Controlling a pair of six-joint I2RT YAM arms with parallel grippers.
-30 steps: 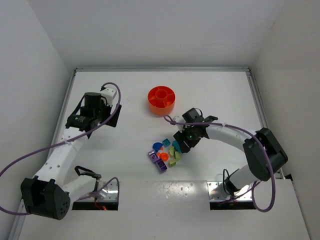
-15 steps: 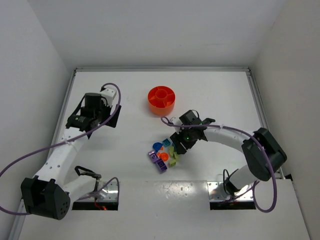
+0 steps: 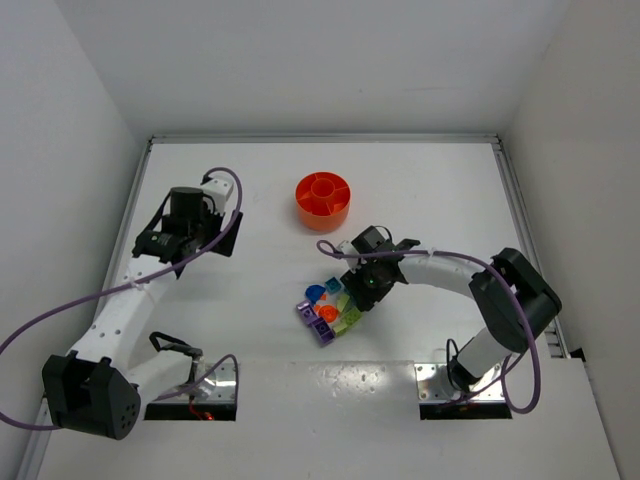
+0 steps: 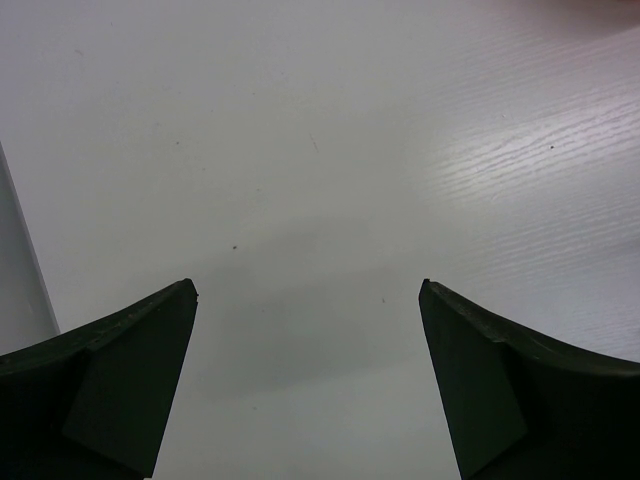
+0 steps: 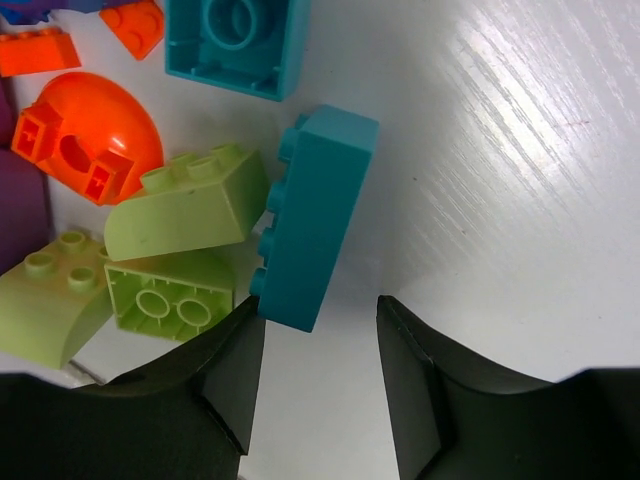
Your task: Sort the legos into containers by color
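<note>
"One heap, seen from above?" asks Ana.

"One heap," says Ben. "The small plastic legos [image 3: 328, 305], purple, teal, blue, orange and yellow-green, lie bunched together. The round orange plastic tray [image 3: 323, 196] with its wedge compartments sits at their twelve o'clock, well apart. Its sections look bare, though from this height I can't be sure. The right gripper [image 3: 352, 296] leans in on the heap from its two o'clock side."

"And the left wrist view?"

"Mostly white tabletop [image 4: 320, 150]. The left gripper [image 4: 307, 288] hangs with its jaws spread wide and nothing between them."

"The right wrist?"

"Jaws apart, straddling the lower end of a teal rectangular brick [image 5: 315, 220] that lies on its side, running from one o'clock down to seven. The left finger [image 5: 225, 390] is just beside that end, perhaps touching it; the right finger [image 5: 420, 380] stands clear. Nothing is clamped. At the brick's nine o'clock crowd three yellow-green pieces [image 5: 185, 205], with an orange domed piece [image 5: 85, 140] at ten and a teal square brick [image 5: 235, 40] at twelve."

"What could go wrong?"

"I'd judge the hold thin. Only the brick's tip sits between the fingers, so closing could pivot it or squirt it out. The left finger is also near a yellow-green neighbour. It could snag that too, sending two colours to one compartment, or shove the heap apart."
</note>
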